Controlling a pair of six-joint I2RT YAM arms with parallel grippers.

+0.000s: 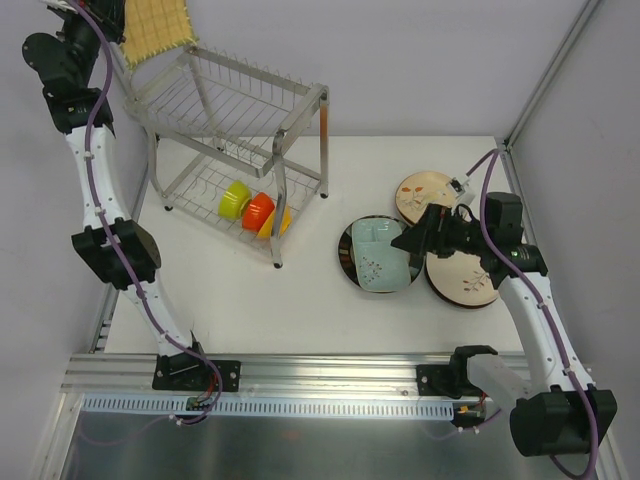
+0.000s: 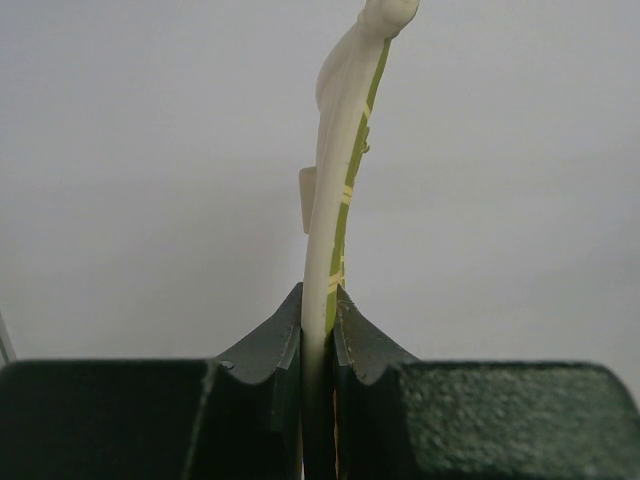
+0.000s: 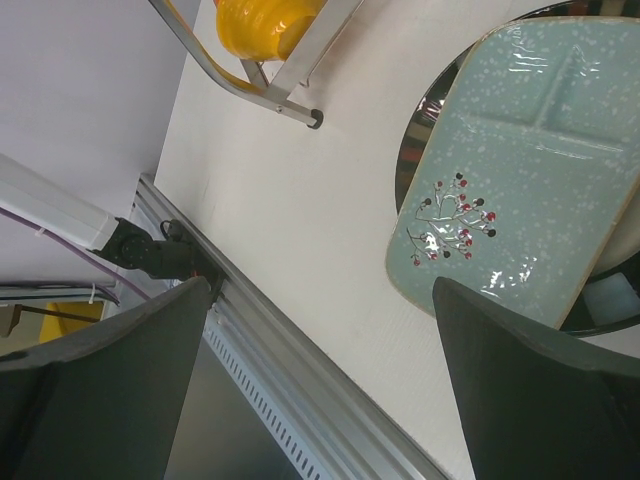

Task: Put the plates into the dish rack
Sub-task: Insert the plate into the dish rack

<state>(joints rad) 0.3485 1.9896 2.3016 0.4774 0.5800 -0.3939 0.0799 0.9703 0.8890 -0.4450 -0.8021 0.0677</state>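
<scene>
My left gripper (image 1: 122, 22) is at the back left, raised over the top tier of the silver wire dish rack (image 1: 235, 105), and is shut on the square yellow woven-look plate (image 1: 157, 30). The left wrist view shows that plate (image 2: 335, 200) edge-on and upright, pinched between the jaws of the left gripper (image 2: 318, 312). My right gripper (image 1: 412, 240) hovers open over the right edge of the pale teal plate (image 1: 380, 257), which lies on a dark round plate (image 1: 348, 262). In the right wrist view the teal plate (image 3: 520, 170) is at the upper right, and nothing sits between the right gripper's (image 3: 320, 380) fingers.
Green (image 1: 234, 198), orange (image 1: 258, 210) and yellow (image 1: 277, 222) bowls sit in the rack's lower tier. Two round cream floral plates (image 1: 423, 190) (image 1: 462, 280) lie right of the teal one. A rack leg (image 3: 314, 119) and the table's aluminium front rail (image 3: 300, 350) show in the right wrist view.
</scene>
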